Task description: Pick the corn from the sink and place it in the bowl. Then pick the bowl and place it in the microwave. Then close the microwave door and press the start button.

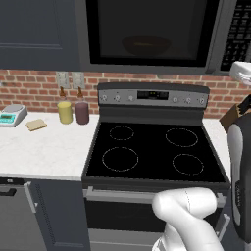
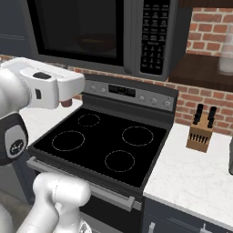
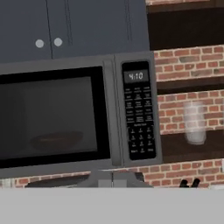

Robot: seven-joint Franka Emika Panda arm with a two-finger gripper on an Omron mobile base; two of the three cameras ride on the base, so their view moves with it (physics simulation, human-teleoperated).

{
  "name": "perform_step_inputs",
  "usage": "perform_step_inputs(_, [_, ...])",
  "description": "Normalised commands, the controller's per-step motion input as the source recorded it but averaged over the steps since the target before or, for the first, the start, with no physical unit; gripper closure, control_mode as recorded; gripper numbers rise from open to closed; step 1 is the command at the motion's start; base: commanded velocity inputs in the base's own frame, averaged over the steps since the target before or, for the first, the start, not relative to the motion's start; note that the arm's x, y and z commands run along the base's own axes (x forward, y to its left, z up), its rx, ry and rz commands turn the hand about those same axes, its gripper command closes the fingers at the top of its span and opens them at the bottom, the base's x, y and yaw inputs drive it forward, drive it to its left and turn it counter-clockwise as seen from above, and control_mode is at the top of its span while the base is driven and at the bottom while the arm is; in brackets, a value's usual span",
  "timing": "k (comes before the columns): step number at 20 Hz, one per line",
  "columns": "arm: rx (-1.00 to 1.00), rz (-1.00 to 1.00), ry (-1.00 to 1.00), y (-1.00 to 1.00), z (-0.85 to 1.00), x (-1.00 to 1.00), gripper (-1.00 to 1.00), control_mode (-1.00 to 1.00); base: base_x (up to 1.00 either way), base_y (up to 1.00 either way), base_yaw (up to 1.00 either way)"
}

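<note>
Above the stove, door shut, start button left to press.

Behind the black window of the microwave door [image 1: 147, 34] the bowl [image 1: 146, 45] sits on the turntable with a glint of yellow, presumably the corn [image 1: 145, 44], inside it; that placement and the closed door suggest only the start press remains. The jaws are together and empty, which suits poking a button with a narrow tip rather than grasping. From the hand view the microwave [image 3: 78, 113] faces the camera squarely, its button panel [image 3: 139, 116] just right of centre and ahead of the jaws, well apart still. A knife block [image 2: 200, 132] stands on the worktop [image 2: 191, 177] right of the stove [image 2: 109, 145].
</note>
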Motion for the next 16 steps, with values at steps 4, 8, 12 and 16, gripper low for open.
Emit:
perform_step_inputs(4, [0.0,0.0,0.06,-0.37,-0.28,-0.05,1.0,-1.0,0.0,0.0,0.0])
perform_step_inputs(8, [0.0,0.0,0.01,-0.03,-0.17,0.05,1.0,-1.0,0.0,0.0,0.0])
perform_step_inputs(12, [0.0,0.01,0.03,-0.05,-0.11,0.22,1.0,-1.0,0.0,0.0,0.0])
perform_step_inputs(16, [0.0,0.04,0.0,-0.14,0.0,0.45,1.0,-1.0,0.0,0.0,0.0])
